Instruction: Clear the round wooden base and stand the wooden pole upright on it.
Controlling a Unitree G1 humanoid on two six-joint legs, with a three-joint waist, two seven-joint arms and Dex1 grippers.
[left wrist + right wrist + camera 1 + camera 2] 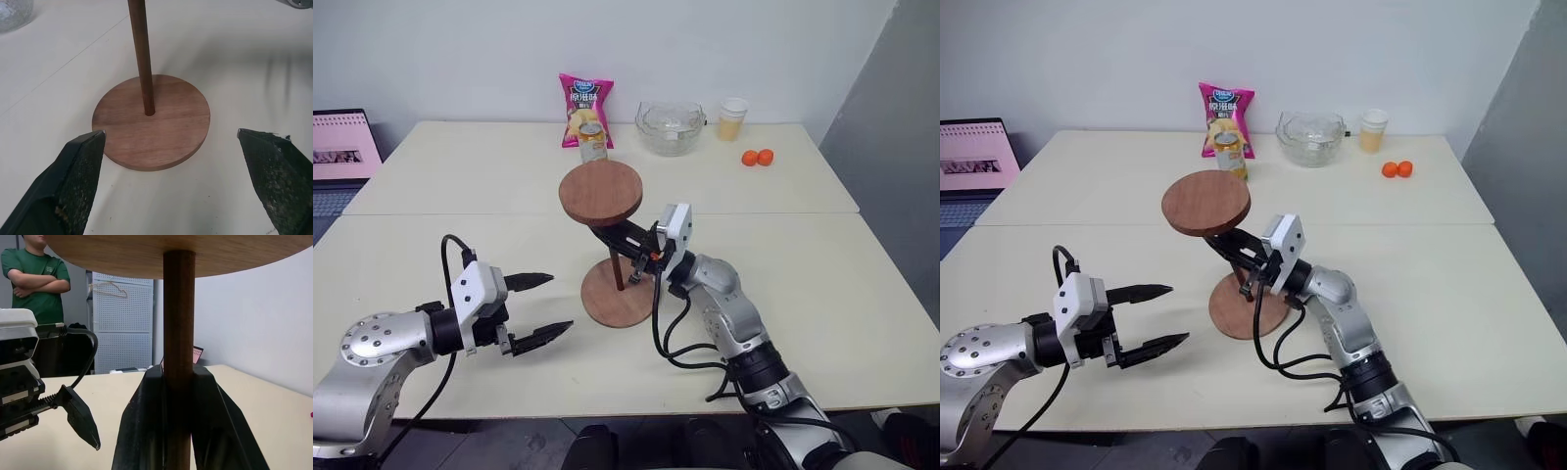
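my right gripper is pinching the wooden pole, which is standing upright in the centre hole of the round wooden base, near the desk's front edge. my left gripper is hovering beside it, fingers spread, holding nothing. the placing step looks nearly finished; next i'd release gently and back away without tipping the pole. a chip bag, can, glass bowl, cup and oranges are sitting along the far edge.

The cream bench carries the round wooden base, a chip bag, can, glass bowl, cup and 2 oranges.
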